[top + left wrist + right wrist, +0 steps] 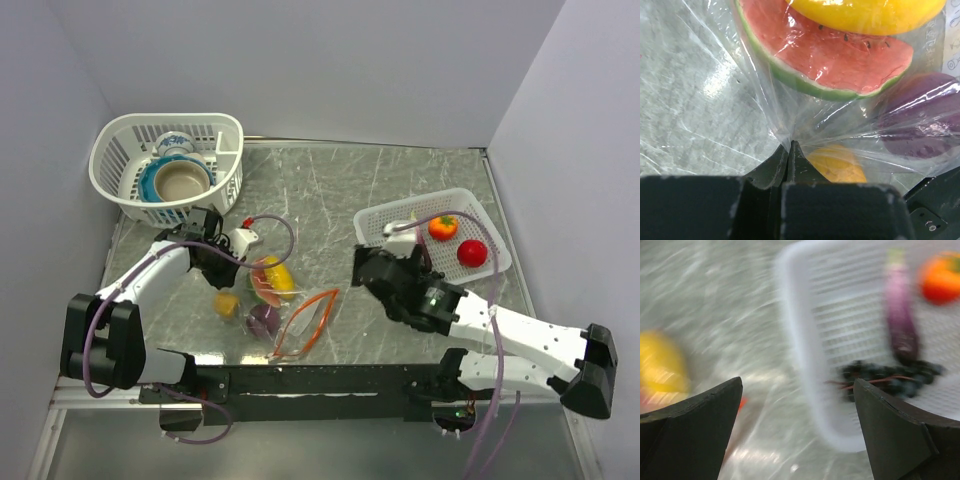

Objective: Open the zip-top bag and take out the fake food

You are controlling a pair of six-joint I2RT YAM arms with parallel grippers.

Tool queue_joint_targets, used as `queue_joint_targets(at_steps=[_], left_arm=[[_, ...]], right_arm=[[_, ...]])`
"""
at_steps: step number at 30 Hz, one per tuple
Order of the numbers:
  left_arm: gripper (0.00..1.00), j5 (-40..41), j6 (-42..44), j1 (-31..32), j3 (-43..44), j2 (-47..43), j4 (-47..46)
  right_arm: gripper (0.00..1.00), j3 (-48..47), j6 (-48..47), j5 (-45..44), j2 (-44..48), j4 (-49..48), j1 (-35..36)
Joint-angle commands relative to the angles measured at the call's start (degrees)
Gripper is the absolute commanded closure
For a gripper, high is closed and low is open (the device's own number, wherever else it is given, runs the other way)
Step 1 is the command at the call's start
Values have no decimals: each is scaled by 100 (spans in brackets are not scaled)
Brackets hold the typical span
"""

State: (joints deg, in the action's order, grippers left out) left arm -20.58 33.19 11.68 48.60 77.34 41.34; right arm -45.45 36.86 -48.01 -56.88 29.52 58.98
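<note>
The zip-top bag lies left of centre, its orange-red zip strip spread apart toward the right. My left gripper is shut on a pinch of the bag's clear plastic at its left corner. Inside the bag show a watermelon slice, a yellow piece, a purple one and an orange-yellow one. My right gripper hangs open and empty between the bag and the white basket. That basket holds a tomato, an orange fruit, an eggplant and grapes.
A taller white basket with blue-and-white bowls stands at the back left, just behind the left arm. Walls close the table at the left, back and right. The right wrist view is blurred.
</note>
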Motion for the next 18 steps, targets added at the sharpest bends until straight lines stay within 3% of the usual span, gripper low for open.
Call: queue_joint_targets(at_steps=[1,5,9,11,16,18], left_arm=[[99,-61,-32,-34,-122,18,-82],[99,45,-32,-35,-210,132,-275],[99,168,-32,-35,-333,211,-416],[99,212,-32,-43,-412,246,-469],[99,274,-32,-35,-457,273,-513],[99,256,-32,-35,-456,264,-522]], right_arm=[[0,27,-1048,46,-33,-1219,1175],[12,238,-1234,423,-550,-1860,1704],[38,212,-1181,617,-1297,-2213,1967],[45,134,-1207,713,-1753,-2467,1986],[46,-244,-1322,898,-2563,-2793,1994],[40,-359,-1410,986,-2880,-2899,1986]])
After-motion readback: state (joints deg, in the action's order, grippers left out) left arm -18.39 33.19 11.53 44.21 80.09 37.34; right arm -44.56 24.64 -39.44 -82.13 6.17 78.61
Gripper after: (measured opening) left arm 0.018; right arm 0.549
